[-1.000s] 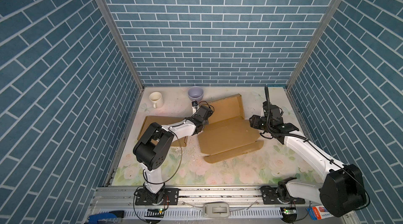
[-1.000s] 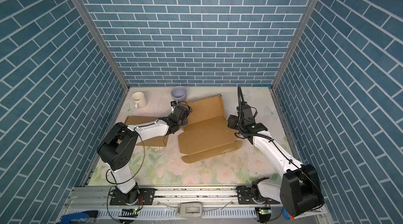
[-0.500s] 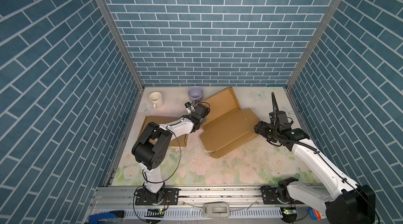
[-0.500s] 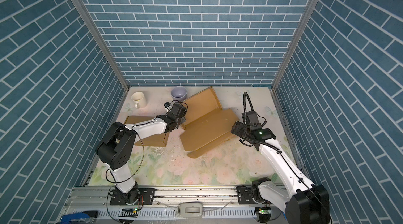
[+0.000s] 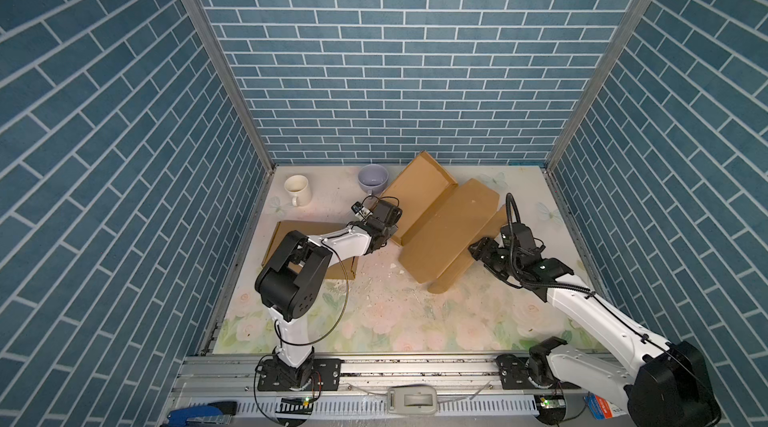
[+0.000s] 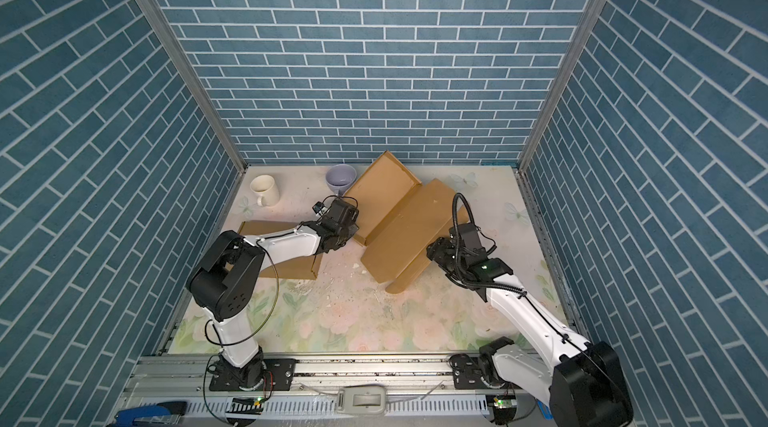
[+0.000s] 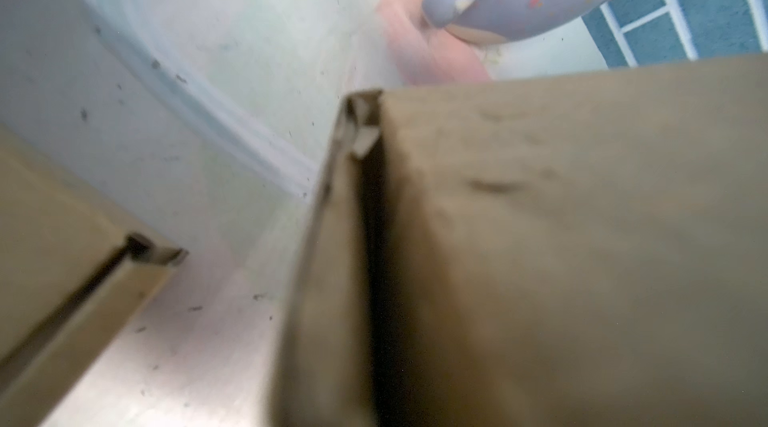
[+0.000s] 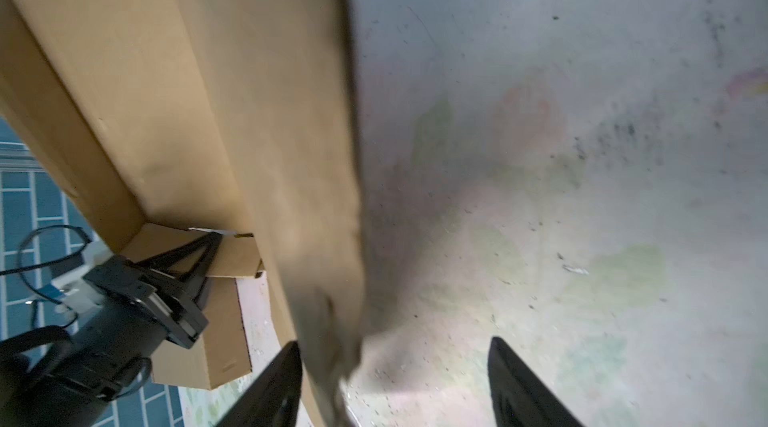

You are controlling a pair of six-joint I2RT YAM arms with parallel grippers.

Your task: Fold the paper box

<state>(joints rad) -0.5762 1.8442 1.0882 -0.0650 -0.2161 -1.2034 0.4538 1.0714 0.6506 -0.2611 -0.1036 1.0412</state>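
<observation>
Left arm reaches low over the bench (image 5: 395,321); left gripper (image 8: 208,244) fingers pinched tight on the paper box (image 5: 449,229) corner flap. Right arm bent; right gripper (image 8: 392,344) fingers stand apart, the box's loose edge between them. Versus a second ago, the box has swung round between both sets of fingers.

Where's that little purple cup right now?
In both top views the purple cup stands at the back of the table, just left of centre, close to the brick wall, between the white mug and the open cardboard box.
</observation>
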